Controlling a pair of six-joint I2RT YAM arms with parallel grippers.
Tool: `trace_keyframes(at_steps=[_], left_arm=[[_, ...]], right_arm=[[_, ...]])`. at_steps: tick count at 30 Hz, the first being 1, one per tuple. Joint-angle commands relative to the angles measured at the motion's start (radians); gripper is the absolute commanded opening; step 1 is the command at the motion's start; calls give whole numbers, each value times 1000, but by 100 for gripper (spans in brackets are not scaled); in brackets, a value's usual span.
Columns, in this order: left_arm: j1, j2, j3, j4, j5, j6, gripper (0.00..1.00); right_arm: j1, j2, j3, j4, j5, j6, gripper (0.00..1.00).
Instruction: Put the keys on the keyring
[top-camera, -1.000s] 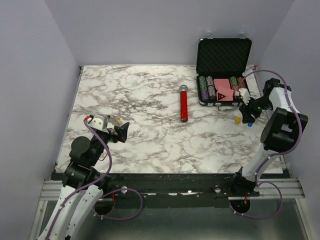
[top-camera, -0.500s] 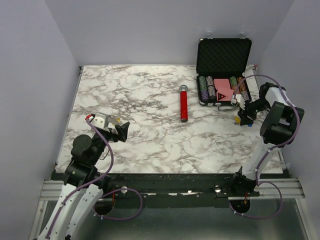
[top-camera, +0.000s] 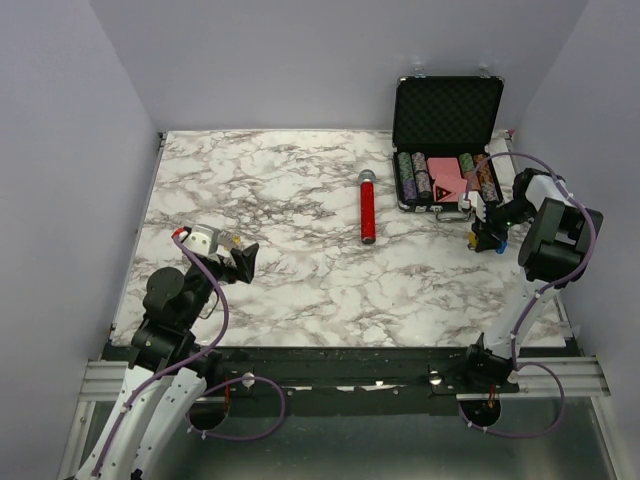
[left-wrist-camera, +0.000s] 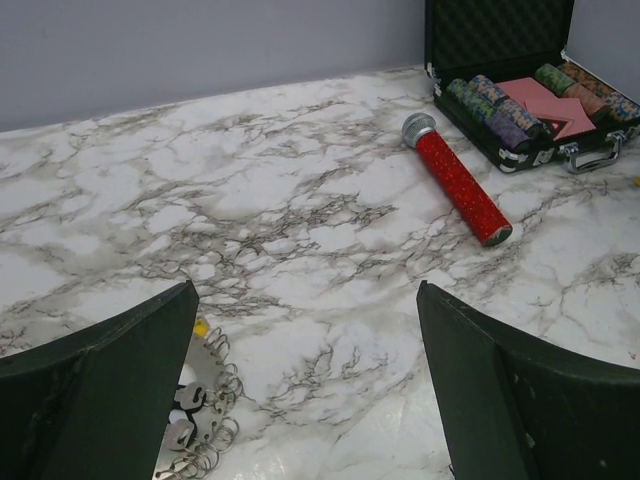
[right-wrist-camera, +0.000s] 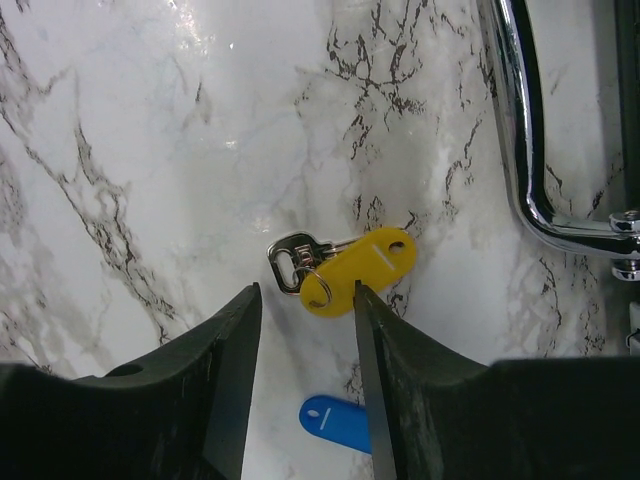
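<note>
The yellow key (right-wrist-camera: 355, 270) and blue key (right-wrist-camera: 335, 422) lie loose on the tabletop (right-wrist-camera: 150, 120), not yet ringed. The right fingers (right-wrist-camera: 225, 380) straddle the yellow one, unclamped. The left fingers (left-wrist-camera: 110, 400) gape by the keyring (left-wrist-camera: 200, 435).

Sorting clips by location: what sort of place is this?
Probably a robot test booth, not a home: plain walls enclose a marble-patterned table, and a metal rail at its near edge carries robot arms.
</note>
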Motion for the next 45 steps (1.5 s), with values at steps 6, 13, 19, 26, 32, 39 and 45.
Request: trace_keyframes(at_steps=[6, 13, 19, 26, 32, 39, 45], left_arm=[[10, 3, 0, 15, 5, 9, 99], [10, 2, 0, 16, 8, 9, 99], [10, -1, 0, 15, 10, 9, 99], [10, -6, 1, 16, 13, 8, 99], [10, -18, -2, 29, 83, 8, 99], [10, -40, -29, 114, 350, -12, 99], [-13, 34, -28, 211, 528, -145, 99]], right_arm=[[4, 25, 28, -28, -37, -19, 42], [5, 19, 31, -48, -47, -23, 28], [7, 5, 20, -54, -60, -23, 19], [5, -15, -19, -26, -55, -9, 4], [8, -73, -35, -74, -72, 31, 1], [57, -278, -179, -147, -197, 141, 1], [235, -499, -344, -180, -400, 214, 0]])
